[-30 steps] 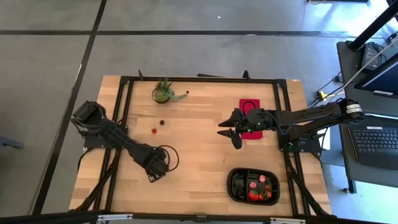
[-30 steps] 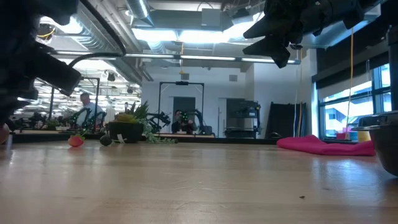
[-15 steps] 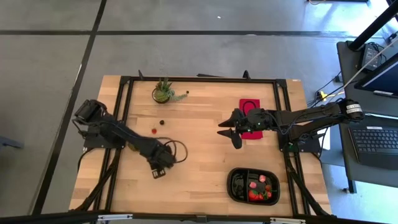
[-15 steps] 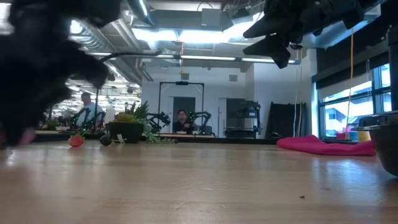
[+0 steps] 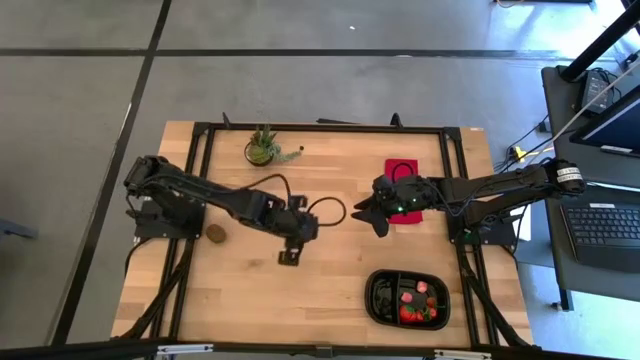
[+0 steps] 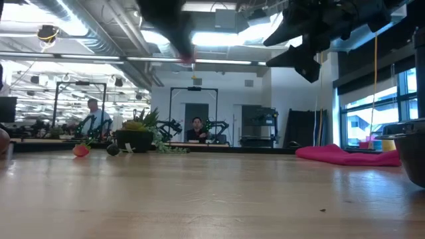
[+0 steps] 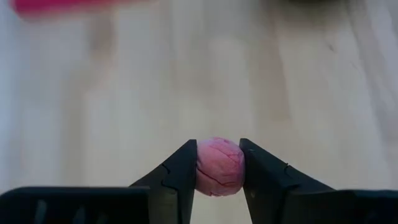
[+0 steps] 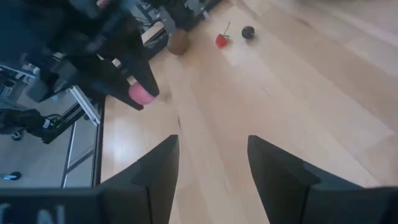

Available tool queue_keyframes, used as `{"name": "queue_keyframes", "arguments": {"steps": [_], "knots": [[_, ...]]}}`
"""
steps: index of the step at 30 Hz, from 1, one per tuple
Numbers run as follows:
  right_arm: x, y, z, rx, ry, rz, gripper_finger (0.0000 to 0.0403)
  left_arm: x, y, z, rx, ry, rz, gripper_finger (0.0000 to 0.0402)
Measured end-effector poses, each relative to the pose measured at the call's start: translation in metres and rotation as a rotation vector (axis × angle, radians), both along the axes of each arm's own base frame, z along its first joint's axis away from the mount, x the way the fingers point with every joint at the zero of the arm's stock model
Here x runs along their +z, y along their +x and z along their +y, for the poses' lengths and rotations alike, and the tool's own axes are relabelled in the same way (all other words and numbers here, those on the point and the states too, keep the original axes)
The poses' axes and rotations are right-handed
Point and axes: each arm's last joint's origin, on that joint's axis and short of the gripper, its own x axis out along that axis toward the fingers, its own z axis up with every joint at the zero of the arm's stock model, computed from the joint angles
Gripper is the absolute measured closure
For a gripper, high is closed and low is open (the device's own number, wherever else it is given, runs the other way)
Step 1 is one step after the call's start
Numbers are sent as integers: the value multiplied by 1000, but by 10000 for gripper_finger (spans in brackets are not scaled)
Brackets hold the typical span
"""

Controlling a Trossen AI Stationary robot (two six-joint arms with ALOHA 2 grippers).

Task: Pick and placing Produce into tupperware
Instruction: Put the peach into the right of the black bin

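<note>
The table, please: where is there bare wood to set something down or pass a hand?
Bare wood lies along the near edge left of the tupperware, and across the far middle between the plant and the red cloth. The centre is crowded: the left gripper, holding a pink fruit piece, faces the right gripper.

The table (image 5: 330, 270) is pale, matt planked wood; the tupperware (image 5: 375, 300) is glossy black plastic; the red cloth (image 6: 345, 155) looks soft.
</note>
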Motion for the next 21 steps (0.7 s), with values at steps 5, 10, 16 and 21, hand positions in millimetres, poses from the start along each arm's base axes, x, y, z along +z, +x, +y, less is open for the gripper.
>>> {"name": "queue_keyframes", "arguments": {"steps": [5, 10, 16, 21], "knots": [[5, 2, 0, -1, 6, -59, 210, 16, 14, 3, -58, 175, -165, 287], [16, 6, 0, 25, -59, -183, 210, 28, 24, 4, -65, 307, -305, 297], [24, 8, 0, 35, -95, -270, 210, 36, 30, 7, -57, 409, -387, 297], [24, 8, 1, 40, -101, -270, 210, 38, 32, 15, -31, 415, -399, 285]]}}
